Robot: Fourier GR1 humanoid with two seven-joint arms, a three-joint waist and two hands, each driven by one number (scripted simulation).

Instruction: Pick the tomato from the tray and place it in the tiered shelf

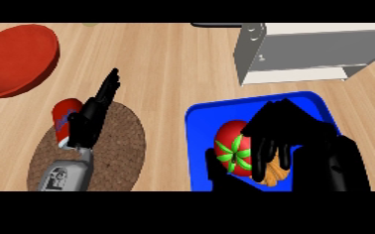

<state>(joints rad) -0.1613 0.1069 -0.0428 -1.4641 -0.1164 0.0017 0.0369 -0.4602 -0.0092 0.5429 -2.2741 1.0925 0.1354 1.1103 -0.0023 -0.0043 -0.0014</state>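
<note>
At 10 o'clock a red plate [22,59] runs off the left edge of the wooden counter [168,64]. Below it, around 8 o'clock, my left hand [92,114] stands over a round woven mat [121,144], fingers straight and pointing up toward 12 o'clock, holding nothing; its grey forearm comes in from the lower edge. A red can [66,116] lies just beside that hand on its left, partly hidden by it. Bare counter stretches between the mat and the blue tray [201,129] at 5 o'clock. In the tray sits the tomato [233,151], red with a green stalk, and my right hand [293,134] hangs over it, fingers curved down on its right side and thumb low on its left, hooked about it. An orange thing [275,174] peeks out under my fingers. At 2 o'clock, beyond the tray's far rim, stands the grey tiered shelf [307,52], well apart from my hand.
</note>
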